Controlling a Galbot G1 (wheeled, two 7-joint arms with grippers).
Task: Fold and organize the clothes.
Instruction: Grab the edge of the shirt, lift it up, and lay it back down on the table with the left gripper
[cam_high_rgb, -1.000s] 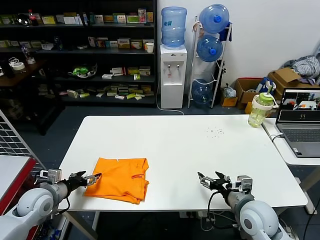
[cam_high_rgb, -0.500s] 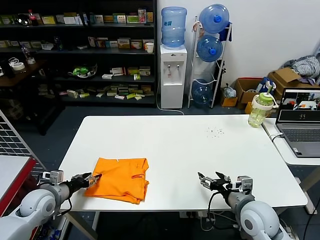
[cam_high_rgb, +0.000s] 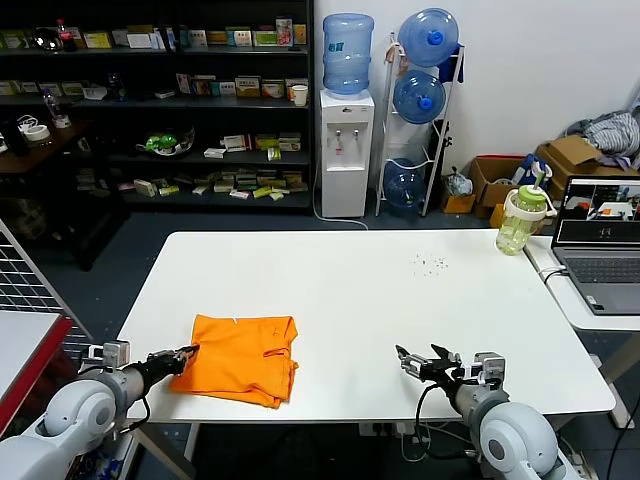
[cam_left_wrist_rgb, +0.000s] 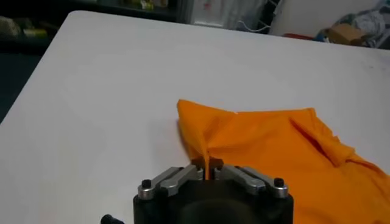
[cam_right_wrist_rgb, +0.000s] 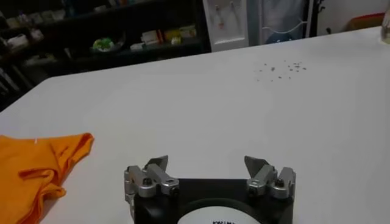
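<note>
Orange T-shirt (cam_left_wrist_rgb: 286, 146) corner inside left claw (cam_left_wrist_rgb: 207, 172)

I can't read any text from here: the boxes on the shelves (cam_high_rgb: 150, 100) at upper left, the water jug labels (cam_high_rgb: 347, 45) and the laptop screen (cam_high_rgb: 602, 210) at right all carry print too small to make out.
</note>
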